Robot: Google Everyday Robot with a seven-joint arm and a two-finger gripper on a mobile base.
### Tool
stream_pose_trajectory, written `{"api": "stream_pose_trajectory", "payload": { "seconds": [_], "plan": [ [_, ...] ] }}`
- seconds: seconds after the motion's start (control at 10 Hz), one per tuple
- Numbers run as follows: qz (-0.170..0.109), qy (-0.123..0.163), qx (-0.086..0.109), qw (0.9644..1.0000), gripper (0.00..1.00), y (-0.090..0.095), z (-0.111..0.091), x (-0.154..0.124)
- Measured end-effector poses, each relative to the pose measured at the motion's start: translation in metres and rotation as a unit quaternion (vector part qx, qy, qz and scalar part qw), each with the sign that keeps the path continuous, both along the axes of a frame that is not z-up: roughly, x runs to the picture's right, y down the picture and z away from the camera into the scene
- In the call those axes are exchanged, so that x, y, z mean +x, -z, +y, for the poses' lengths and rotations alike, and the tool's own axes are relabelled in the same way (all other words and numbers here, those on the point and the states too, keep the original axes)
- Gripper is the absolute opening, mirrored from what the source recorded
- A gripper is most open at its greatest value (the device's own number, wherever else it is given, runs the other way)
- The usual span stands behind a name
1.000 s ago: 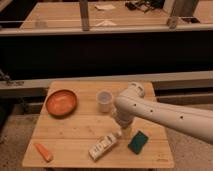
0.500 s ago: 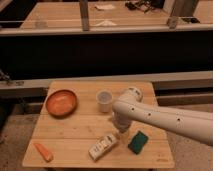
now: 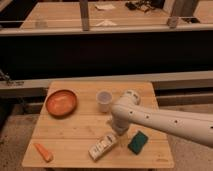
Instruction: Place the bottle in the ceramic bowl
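Camera view — released claw (image 3: 118, 130) just above the bottle (image 3: 103, 146) — bottle unmoved since 1 second ago

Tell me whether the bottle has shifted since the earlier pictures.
No. The bottle lies in the same spot near the table's front edge, between carrot and sponge; the gripper hangs over its far end.

The arm (image 3: 165, 120) has sunk a little in the frame. Its gripper (image 3: 118, 129) has edged slightly left, and now hangs at lower centre, just above the upper end of the bottle (image 3: 103, 146).
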State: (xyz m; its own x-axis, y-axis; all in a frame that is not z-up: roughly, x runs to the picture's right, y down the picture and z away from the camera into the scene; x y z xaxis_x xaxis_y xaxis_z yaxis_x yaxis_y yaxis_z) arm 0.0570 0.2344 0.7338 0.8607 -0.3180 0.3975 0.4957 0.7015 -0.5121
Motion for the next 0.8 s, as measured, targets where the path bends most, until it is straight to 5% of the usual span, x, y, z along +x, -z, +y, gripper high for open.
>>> {"api": "stream_pose_trajectory", "payload": {
  "seconds": [0.8],
  "plan": [
    [-0.009, 0.003, -0.013, 0.9999, 0.75, -0.011, 0.026, -0.010]
  ]
}}
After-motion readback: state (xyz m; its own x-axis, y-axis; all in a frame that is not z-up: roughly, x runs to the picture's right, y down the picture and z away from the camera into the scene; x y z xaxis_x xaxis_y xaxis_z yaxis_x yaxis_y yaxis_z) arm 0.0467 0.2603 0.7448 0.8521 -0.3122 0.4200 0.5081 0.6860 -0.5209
